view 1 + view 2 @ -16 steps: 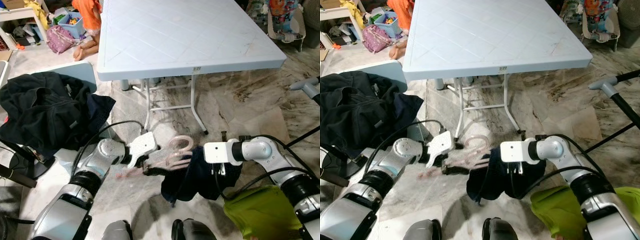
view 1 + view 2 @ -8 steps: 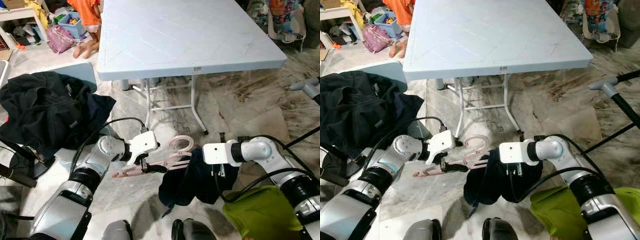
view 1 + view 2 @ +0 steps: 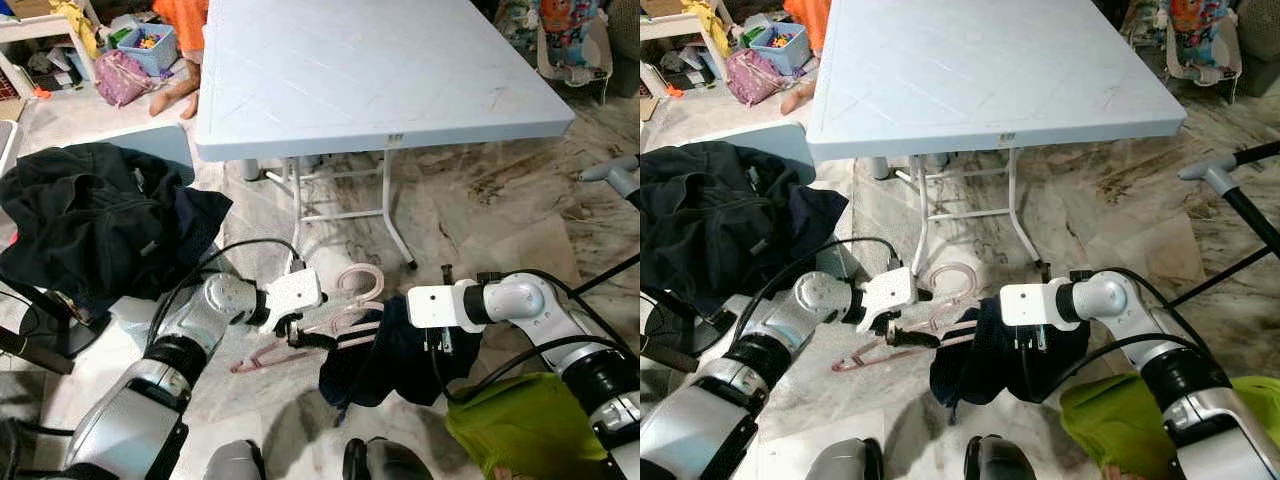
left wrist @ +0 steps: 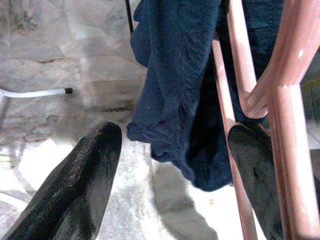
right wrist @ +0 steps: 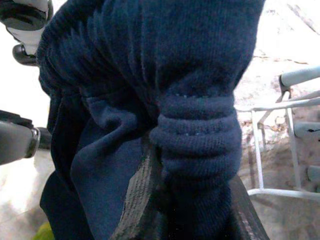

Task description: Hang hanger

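Note:
A pink plastic hanger [image 3: 345,318] slants low over the marble floor, its hook [image 3: 362,280] pointing toward the table. One end of it is tucked into a navy garment [image 3: 390,355]. My left gripper [image 3: 298,335] is at the hanger's middle. In the left wrist view its fingers [image 4: 80,190] stand wide apart, open, and the hanger [image 4: 285,125] lies along one of them. My right gripper [image 3: 440,345] is shut on the navy garment [image 5: 150,75], which hangs bunched between its fingers just right of the hanger.
A white folding table [image 3: 380,70] stands straight ahead, its legs close behind the hanger. Black clothes [image 3: 90,220] are heaped at the left. A green garment [image 3: 520,420] lies at the lower right. A person [image 3: 185,80] sits at the far left. A grey pole [image 3: 620,175] stands at the right.
My left gripper has hardly moved, and the hanger's free end has dipped lower. The right gripper and garment have hardly moved.

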You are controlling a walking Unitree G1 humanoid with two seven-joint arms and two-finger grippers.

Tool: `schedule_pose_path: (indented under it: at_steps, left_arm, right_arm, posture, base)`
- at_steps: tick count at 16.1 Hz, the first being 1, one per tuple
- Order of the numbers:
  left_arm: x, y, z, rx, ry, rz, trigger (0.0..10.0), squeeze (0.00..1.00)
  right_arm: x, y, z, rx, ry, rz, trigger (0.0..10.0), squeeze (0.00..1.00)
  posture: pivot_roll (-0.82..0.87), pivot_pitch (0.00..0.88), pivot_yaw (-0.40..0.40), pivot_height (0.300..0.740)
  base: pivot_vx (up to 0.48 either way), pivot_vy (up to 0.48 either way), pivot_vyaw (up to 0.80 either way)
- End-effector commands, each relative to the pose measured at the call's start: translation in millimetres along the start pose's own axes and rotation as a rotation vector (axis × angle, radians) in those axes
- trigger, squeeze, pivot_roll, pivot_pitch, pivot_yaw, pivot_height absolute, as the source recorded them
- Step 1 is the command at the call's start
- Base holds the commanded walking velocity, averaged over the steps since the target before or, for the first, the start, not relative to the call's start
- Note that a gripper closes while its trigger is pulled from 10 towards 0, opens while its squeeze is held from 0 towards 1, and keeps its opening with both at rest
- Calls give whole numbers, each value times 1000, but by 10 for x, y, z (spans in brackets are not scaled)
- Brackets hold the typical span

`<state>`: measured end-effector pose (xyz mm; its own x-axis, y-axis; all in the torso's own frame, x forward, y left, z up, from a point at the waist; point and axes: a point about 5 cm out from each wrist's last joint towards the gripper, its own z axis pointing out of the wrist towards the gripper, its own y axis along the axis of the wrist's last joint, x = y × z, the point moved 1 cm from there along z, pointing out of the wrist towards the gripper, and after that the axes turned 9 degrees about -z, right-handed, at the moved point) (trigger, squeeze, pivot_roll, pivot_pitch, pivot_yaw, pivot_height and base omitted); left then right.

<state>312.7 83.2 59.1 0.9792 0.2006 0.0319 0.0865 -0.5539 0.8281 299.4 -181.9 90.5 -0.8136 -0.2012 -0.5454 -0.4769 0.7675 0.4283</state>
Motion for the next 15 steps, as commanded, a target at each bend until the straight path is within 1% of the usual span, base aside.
schedule_pose_path:
  at_steps: [1, 5, 6, 7, 8, 10, 11, 12, 13, 14, 15]
  left_arm:
    - [51, 22, -38, 8, 12, 6, 0, 0]
    - [25, -40, -42, 29, -3, -1, 0, 0]
    - [21, -38, -38, 19, -1, 1, 0, 0]
    - [31, -12, -29, -13, 23, 1, 0, 0]
    - [33, -8, -28, -18, 27, 1, 0, 0]
    - [72, -3, -36, -24, 101, 49, 0, 0]
    - [125, 12, -46, -18, 179, 97, 10000, 0]
    - [200, 44, -72, -17, 277, 149, 10000, 0]
    - [341, 65, -137, 0, 447, 182, 10000, 0]
    - [431, 55, -212, 27, 553, 222, 10000, 1000]
    - [466, 54, -250, 43, 595, 259, 10000, 1000]
  right_arm:
    - [-68, 54, -12, -15, -13, -43, 10000, 0]
    - [-97, 58, 8, -8, -39, -60, 10000, 0]
    - [-96, 59, 12, -7, -44, -61, 10000, 0]
    - [-85, 56, 19, -7, -47, -62, 10000, 0]
    - [-83, 56, 20, -7, -47, -62, 10000, 0]
    - [-84, 61, 25, -11, -57, -66, 10000, 0]
    - [-111, 63, 25, -10, -77, -71, 10000, 0]
    - [-143, 59, 20, -2, -99, -81, 10000, 0]
    - [-213, 29, 14, 34, -148, -103, 10000, 0]
    - [-315, -14, 8, 84, -224, -121, 10000, 0]
    - [-376, -35, 2, 111, -269, -125, 10000, 0]
  posture:
    - [-113, 91, -7, 740]
    - [-109, 92, -2, 740]
    - [-109, 95, -1, 740]
    - [-109, 95, -1, 740]
    - [-109, 95, -1, 740]
    - [-109, 97, 0, 740]
    - [-110, 101, 0, 740]
    - [-108, 103, -2, 740]
    - [-106, 103, -3, 740]
    - [-103, 105, -4, 740]
    - [-101, 105, -5, 740]
  base:
    - [0, 0, 0]
    - [0, 0, 0]
    - [0, 0, 0]
    - [0, 0, 0]
    - [0, 0, 0]
    - [0, 0, 0]
    - [0, 0, 0]
    - [0, 0, 0]
    - [0, 0, 0]
    - [0, 0, 0]
    - [0, 0, 0]
